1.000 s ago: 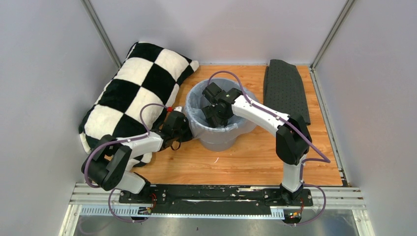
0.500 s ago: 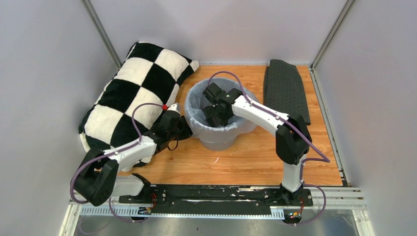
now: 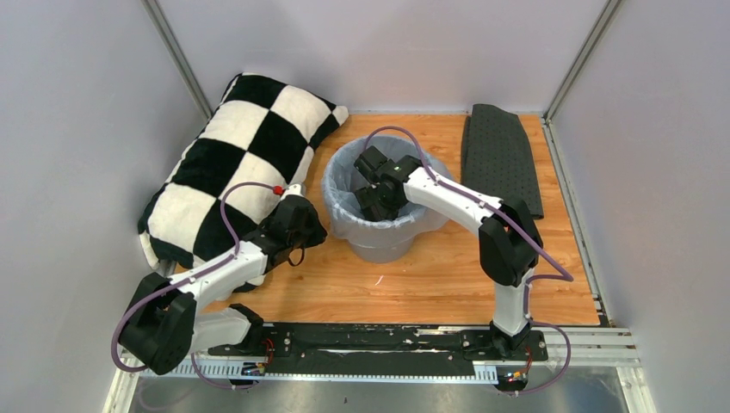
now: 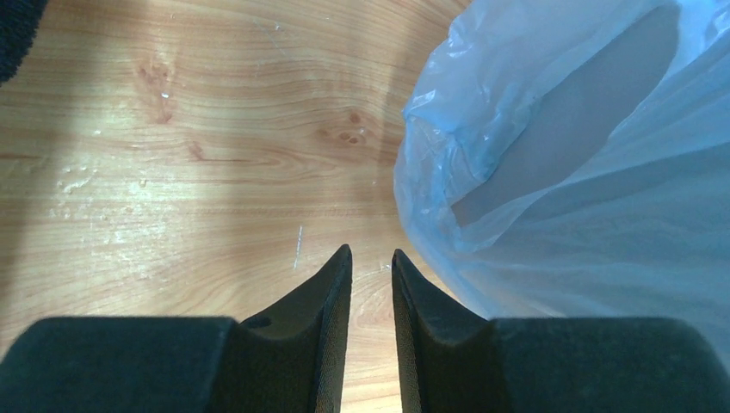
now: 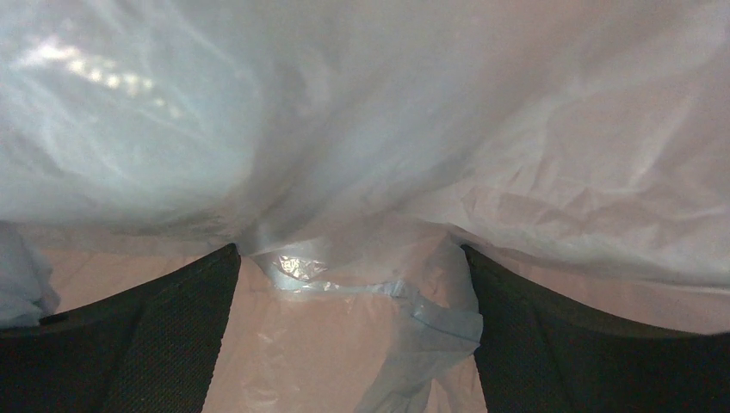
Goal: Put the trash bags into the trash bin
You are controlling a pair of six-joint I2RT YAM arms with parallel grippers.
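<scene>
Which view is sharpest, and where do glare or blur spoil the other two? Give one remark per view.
Top view: evenly lit and sharp, soft shadows on the table beside the bin. Left wrist view: pale glare patches on the wood, bag creases clear. Right wrist view: the bag fills the frame, soft and hazy, with a bright highlight at upper left.

Position report. The trash bin stands mid-surface. The trash bag lies in the bin, its edge draped out over the rim. A pillow lies left of the bin and behind it, just beside its rim. A cloth lies at the right rear, apart from the bin. Left jaws: near-left of the bin, just beside the bag. Right jaws: down inside the bin, among the bag's folds.
</scene>
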